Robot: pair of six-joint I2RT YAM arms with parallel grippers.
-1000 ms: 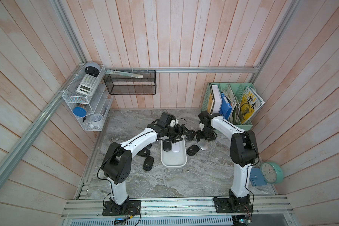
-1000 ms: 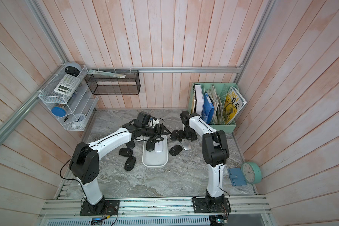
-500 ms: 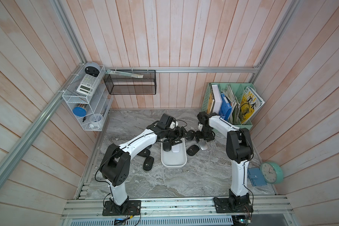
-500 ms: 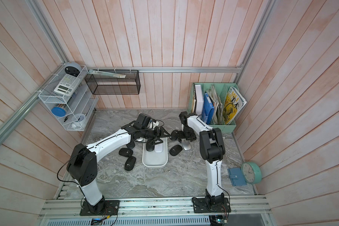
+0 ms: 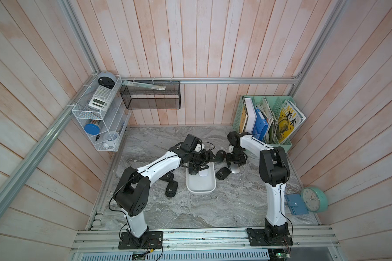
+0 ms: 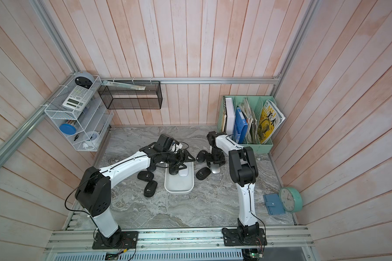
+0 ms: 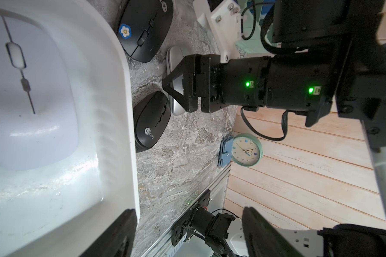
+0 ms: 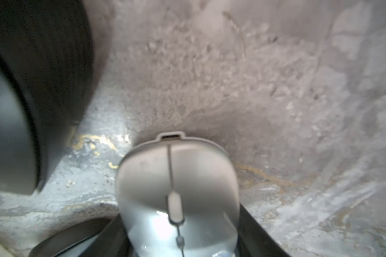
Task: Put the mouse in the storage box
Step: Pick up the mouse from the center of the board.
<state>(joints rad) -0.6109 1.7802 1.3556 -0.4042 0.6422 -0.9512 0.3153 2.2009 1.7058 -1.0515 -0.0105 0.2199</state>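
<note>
Starting at my left, three black mice are lying on the marble table (image 5: 213, 210) just beside the storage box (image 5: 200, 189), one nearer its front corner (image 5: 171, 189) and two a little behind it (image 5: 166, 176), all waiting their turn. My left pincer (image 7: 188, 220) is hovering over the far end of the box with its jaws standing wide apart and nothing between them. Inside the box a white mouse (image 7: 31, 100) is lying flat on the floor, and in both top views what looks like a dark mouse (image 5: 192, 172) is lying beside it, so I am judging part of the job done. Past the box's right rim two more black mice are resting on the marble, one marked Lecoo (image 7: 152, 122) and one with a flower sticker (image 7: 143, 29). Just beyond them my right pincer (image 8: 183, 238) is squeezing the silver mouse (image 8: 176, 189) by its two long sides, jaws drawn in tight against it. That mouse seems to be sitting on the table, near the box but apart from it. What is remaining for it, as I am reading things: lifting, swinging across to the box, and letting go.
</note>
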